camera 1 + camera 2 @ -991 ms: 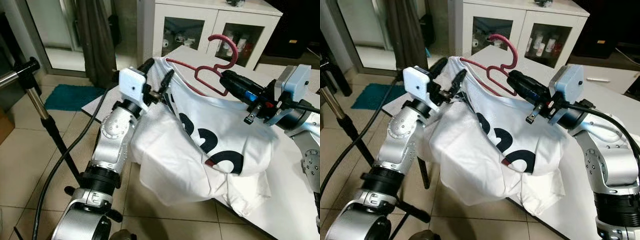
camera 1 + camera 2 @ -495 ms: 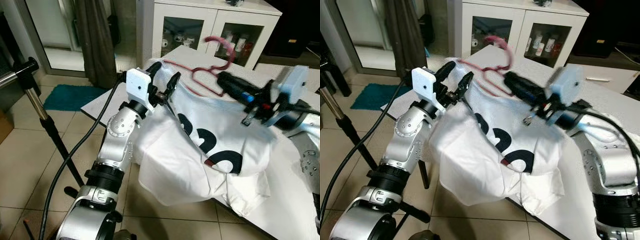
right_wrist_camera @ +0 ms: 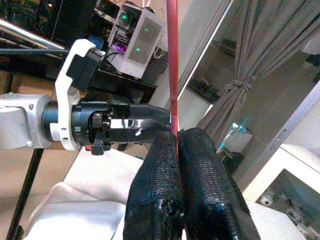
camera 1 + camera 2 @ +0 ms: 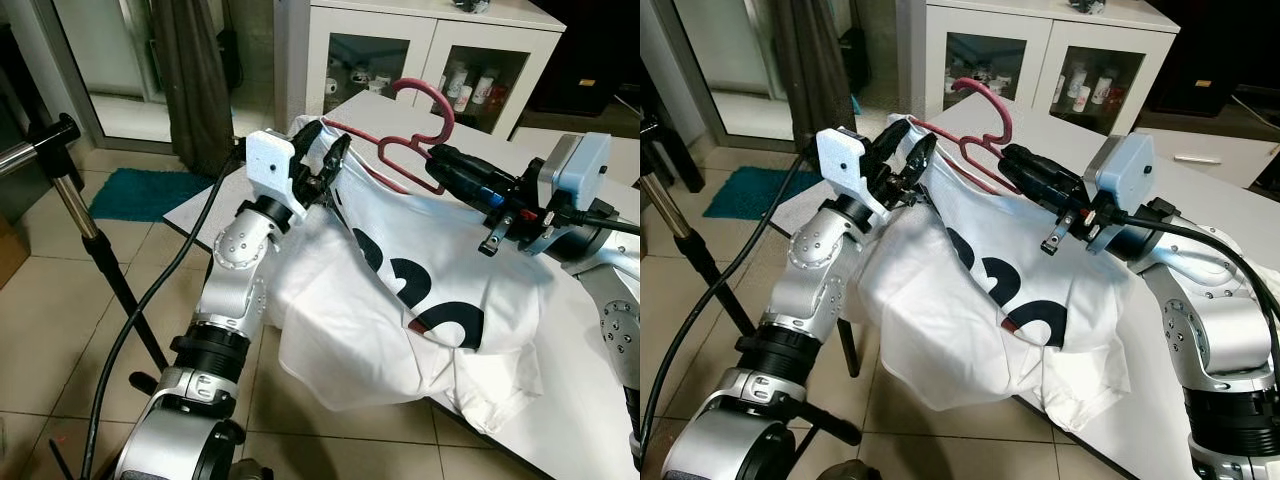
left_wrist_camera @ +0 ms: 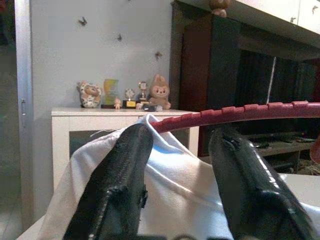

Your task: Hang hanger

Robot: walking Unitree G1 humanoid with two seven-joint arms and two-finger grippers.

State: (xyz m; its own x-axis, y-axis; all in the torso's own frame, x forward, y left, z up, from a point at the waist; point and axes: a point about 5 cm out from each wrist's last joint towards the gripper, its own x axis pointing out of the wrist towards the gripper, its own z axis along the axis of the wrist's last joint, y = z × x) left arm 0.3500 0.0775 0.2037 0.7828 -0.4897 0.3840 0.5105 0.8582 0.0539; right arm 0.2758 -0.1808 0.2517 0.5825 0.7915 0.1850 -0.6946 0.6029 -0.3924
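Observation:
A red hanger carries a white T-shirt with black numbers, which drapes over the table's near corner. My right gripper is shut on the hanger just below its hook, holding it up over the table; the thin red rod runs between its pads. My left gripper is open at the shirt's left shoulder. Its fingers stand apart on either side of the cloth, and the hanger's ribbed red arm crosses just beyond their tips.
The white table runs off to the right. A black rack pole on a slanted stand rises at the far left over the tiled floor. Behind the table are a white glass-door cabinet, a curtain and a blue mat.
My right gripper has swung the hanger a little to the left, so the hook now sits further left. My left gripper has hardly moved and is still open at the shirt's shoulder.

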